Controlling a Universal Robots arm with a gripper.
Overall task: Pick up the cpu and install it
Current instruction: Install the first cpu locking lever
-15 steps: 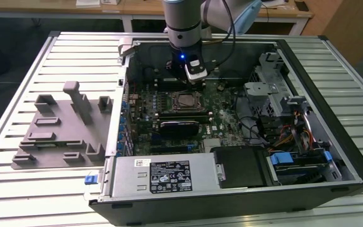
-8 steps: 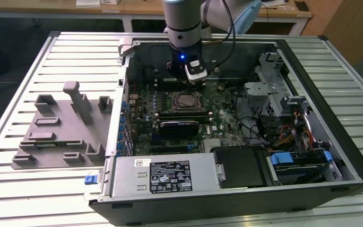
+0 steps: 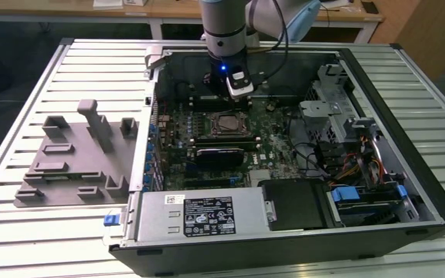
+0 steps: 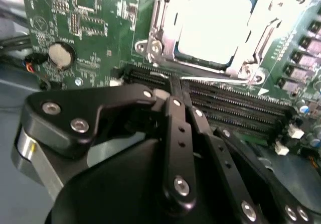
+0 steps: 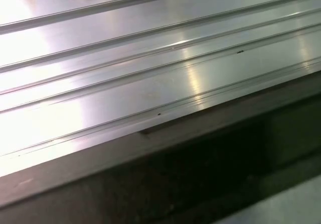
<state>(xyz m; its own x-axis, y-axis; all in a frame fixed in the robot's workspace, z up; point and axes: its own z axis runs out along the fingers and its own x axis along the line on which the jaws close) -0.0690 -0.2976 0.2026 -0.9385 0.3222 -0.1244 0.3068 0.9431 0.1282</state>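
The cpu [image 4: 214, 24] is seen seated in the motherboard socket [image 4: 165, 38]. The hand [image 4: 173, 108], fingers pressed together and empty, should be withdrawn straight, undisturbed.

The flat square chip with the shiny silver metal top [image 4: 215, 25] gleams so bright it looks almost white. The frame of shiny bare metal [image 4: 160, 38] around it is smooth. The green circuit board [image 4: 95, 28] looks hard and a little glossy, with a round silver metal coin battery [image 4: 61, 56] on it. The black gripper [image 4: 173, 91] has smooth, dull black arms with shiny steel screws. The silver ribbed metal table [image 5: 150, 68] is smooth and shines in long streaks. The grey blocky plastic fixture [image 3: 76, 156] looks matt. The grey metal power box [image 3: 199, 214] has a white paper label.
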